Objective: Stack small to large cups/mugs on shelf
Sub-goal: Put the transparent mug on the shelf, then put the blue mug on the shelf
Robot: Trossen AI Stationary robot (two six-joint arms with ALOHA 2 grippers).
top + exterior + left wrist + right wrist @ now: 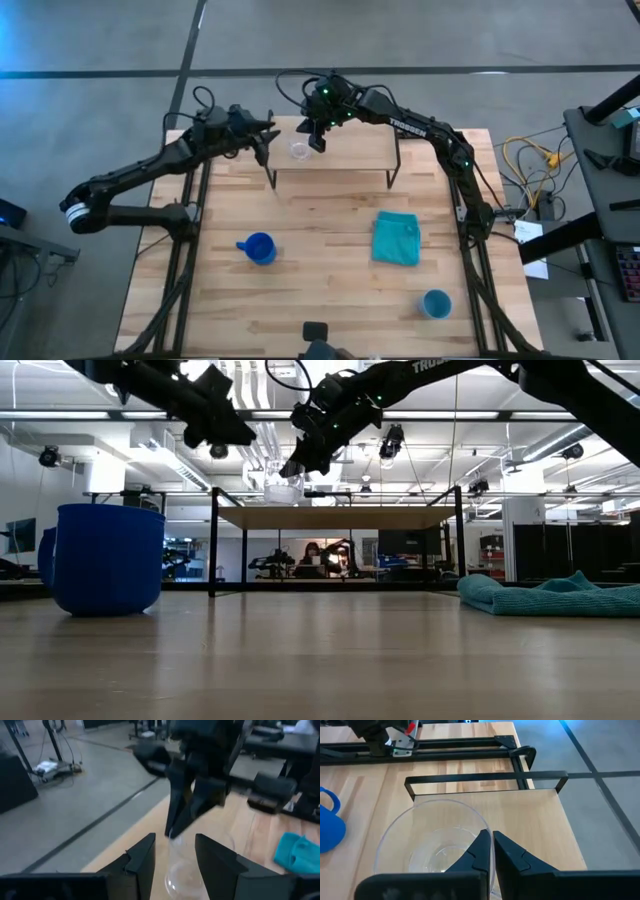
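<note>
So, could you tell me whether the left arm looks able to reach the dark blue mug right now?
Probably yes: the left pincer is open near the shelf, and bare tabletop lies between it and the dark blue mug.

A teal folded cloth lies on the wooden tabletop, right of centre in the high view. Yellow and white cables trail over the grey floor at the right edge. In the low view, a person sits at a desk far back, centre frame.
</note>
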